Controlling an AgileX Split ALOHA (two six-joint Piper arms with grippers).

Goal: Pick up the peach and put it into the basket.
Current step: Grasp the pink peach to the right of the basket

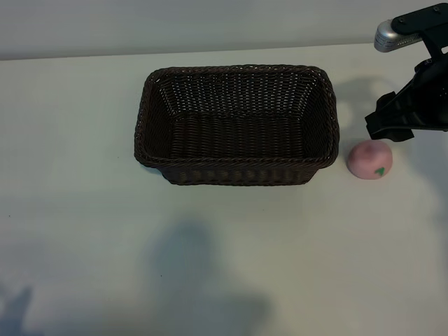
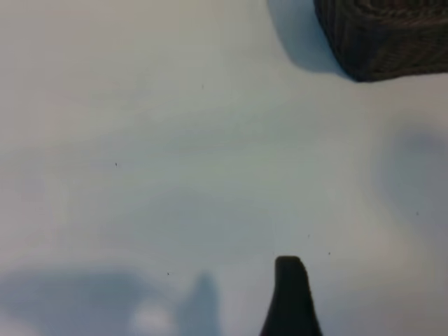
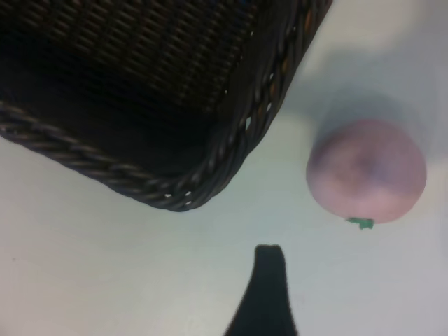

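The peach (image 1: 369, 159), a small pale pink ball with a green leaf mark, lies on the white table just right of the basket (image 1: 333, 119). The basket is dark brown wicker, rectangular, with nothing inside. My right gripper (image 1: 390, 133) hovers just behind the peach at the right edge, open and holding nothing. In the right wrist view one dark finger (image 3: 269, 280) shows, with the peach (image 3: 366, 170) off to its side and the basket's corner (image 3: 231, 157) close by. My left gripper is outside the exterior view; its wrist view shows one finger (image 2: 290, 294) over bare table, with nothing held.
A corner of the basket (image 2: 385, 42) shows far off in the left wrist view. White table (image 1: 84, 231) spreads left of and in front of the basket, with arm shadows on it. A pale wall runs along the back.
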